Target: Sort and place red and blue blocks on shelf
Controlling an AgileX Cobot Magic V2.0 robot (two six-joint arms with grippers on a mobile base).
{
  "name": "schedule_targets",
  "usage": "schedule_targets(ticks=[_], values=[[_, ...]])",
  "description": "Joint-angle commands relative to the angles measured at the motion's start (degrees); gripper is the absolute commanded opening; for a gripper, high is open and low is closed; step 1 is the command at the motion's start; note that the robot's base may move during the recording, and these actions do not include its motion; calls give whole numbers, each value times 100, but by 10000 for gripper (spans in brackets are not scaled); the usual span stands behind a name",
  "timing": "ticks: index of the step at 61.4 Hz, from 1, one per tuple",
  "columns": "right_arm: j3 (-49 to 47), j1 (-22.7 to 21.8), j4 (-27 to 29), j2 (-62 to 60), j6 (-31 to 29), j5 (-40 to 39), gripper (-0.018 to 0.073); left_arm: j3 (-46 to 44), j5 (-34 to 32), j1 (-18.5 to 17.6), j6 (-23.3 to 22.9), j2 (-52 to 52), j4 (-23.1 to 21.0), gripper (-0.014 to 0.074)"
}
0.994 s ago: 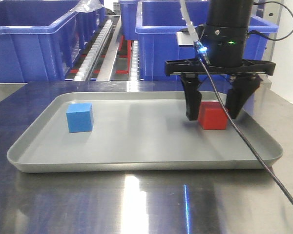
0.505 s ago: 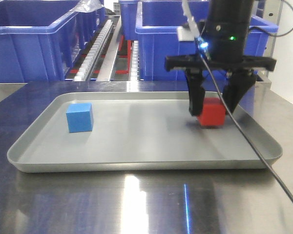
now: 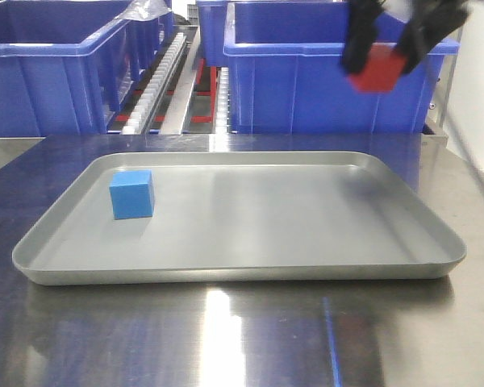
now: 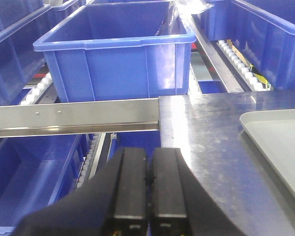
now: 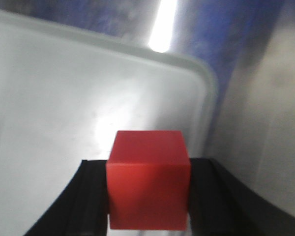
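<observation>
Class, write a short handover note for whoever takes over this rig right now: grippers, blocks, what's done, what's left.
Right gripper: shut on the red block, held high above the tray, far right corner.
Left gripper: shut, empty, near the shelf front bar.
Blue block: on the tray, left side.
Done: red block grasped.
Left: shelve both blocks.

Bright red cube (image 3: 377, 72) aloft, slightly tilted, blue cube (image 3: 131, 194) flat on grey tray (image 3: 250, 274), left side

No text, labels, numbers or brand marks can be read anywhere. The blue bins (image 3: 306, 89) behind the tray (image 3: 226, 275) appear unmarked, though that area is slightly blurred.
</observation>
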Motion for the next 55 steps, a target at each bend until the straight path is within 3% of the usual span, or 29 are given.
schedule_targets(ticks=[1, 24, 32, 55], values=[[310, -237, -148, -823, -121, -655, 50, 132, -448, 8, -33, -98, -15, 125], [3337, -1268, -284, -3217, -121, -3937, 50, 132, -448, 8, -33, -98, -15, 125], [4253, -1495, -284, -3974, -121, -4699, 50, 132, -448, 8, -33, -98, -15, 125], [5798, -1528, -284, -6134, -121, -4917, 50, 132, -448, 8, -33, -98, -15, 125]])
